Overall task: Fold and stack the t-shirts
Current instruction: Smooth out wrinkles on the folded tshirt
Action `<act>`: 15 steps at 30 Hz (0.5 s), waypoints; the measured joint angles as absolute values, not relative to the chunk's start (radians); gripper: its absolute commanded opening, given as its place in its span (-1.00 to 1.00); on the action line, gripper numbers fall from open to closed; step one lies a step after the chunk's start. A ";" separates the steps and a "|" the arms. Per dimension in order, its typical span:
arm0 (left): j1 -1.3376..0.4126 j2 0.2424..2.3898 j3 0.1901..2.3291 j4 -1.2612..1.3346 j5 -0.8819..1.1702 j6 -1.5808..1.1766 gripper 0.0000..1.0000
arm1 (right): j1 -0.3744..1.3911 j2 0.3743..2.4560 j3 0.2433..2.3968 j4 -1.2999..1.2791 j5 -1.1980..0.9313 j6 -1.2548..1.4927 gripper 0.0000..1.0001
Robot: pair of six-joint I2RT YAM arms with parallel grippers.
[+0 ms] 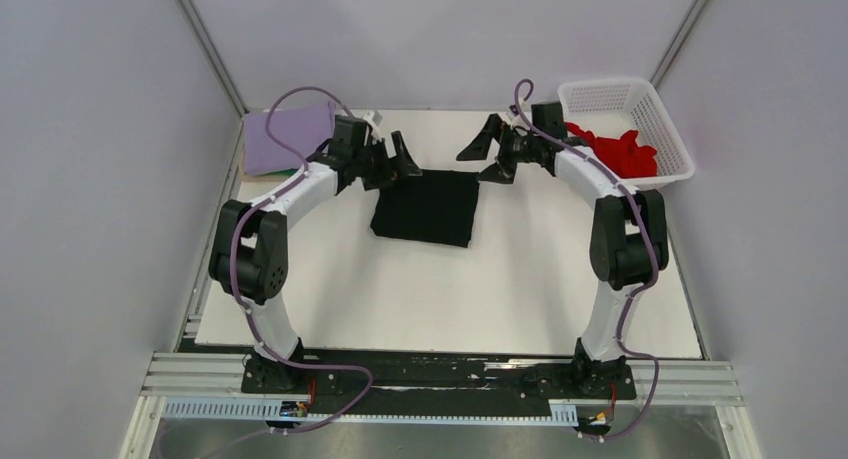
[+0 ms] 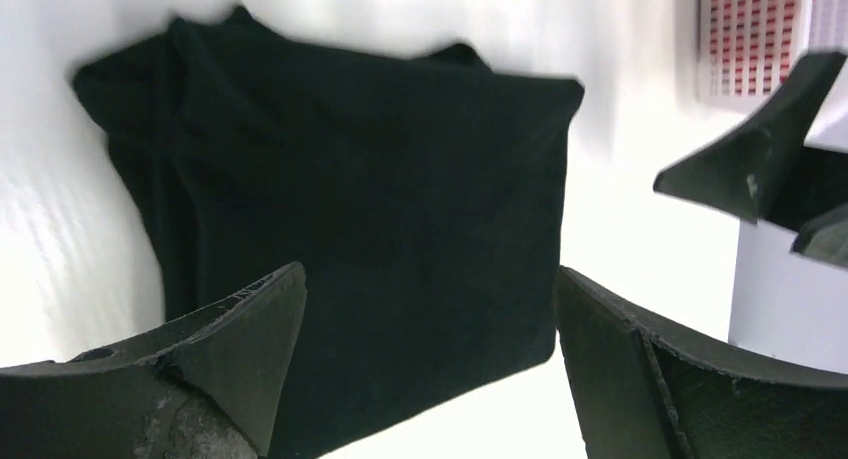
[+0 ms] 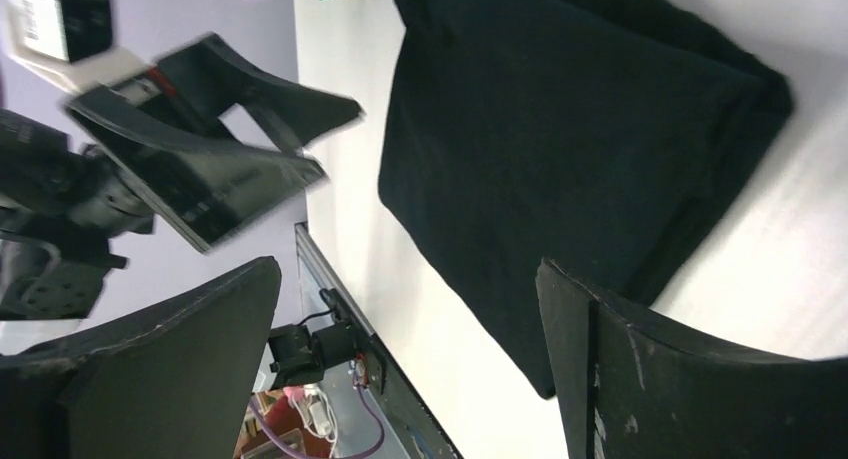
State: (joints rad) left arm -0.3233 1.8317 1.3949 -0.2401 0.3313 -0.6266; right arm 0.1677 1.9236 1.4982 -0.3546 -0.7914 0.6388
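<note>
A black t-shirt (image 1: 425,207) lies folded into a flat square at the middle back of the white table (image 1: 450,299). It fills the left wrist view (image 2: 360,209) and the right wrist view (image 3: 560,149). My left gripper (image 1: 398,164) hovers open just above its far-left corner, holding nothing (image 2: 430,274). Over the far-right corner my right gripper (image 1: 485,155) is also open and empty (image 3: 408,269). A folded lilac t-shirt (image 1: 285,137) rests at the back left on a green one (image 1: 290,172). A crumpled red t-shirt (image 1: 615,149) lies in the basket.
The white lattice basket (image 1: 625,94) stands at the back right corner. Grey walls close in the table on the left, right and back. Purple cables loop over both arms. The two grippers face each other closely above the black t-shirt's far edge.
</note>
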 measured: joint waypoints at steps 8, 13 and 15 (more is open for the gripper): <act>-0.360 1.786 1.097 -0.146 0.384 -0.657 1.00 | 0.217 2.134 1.621 -0.233 -0.835 0.742 1.00; -0.359 1.790 1.031 -0.062 0.414 -0.660 1.00 | 0.213 2.296 1.668 -0.206 -0.802 0.775 1.00; -0.358 1.790 1.010 -0.027 0.424 -0.661 1.00 | 0.209 2.333 1.681 -0.200 -0.826 0.799 1.00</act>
State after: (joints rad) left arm -0.3576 1.7897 1.0096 -0.0273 0.4240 -0.6613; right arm 0.2089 2.3329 1.6810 -0.1997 -0.8261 0.7986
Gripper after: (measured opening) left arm 0.996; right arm 0.997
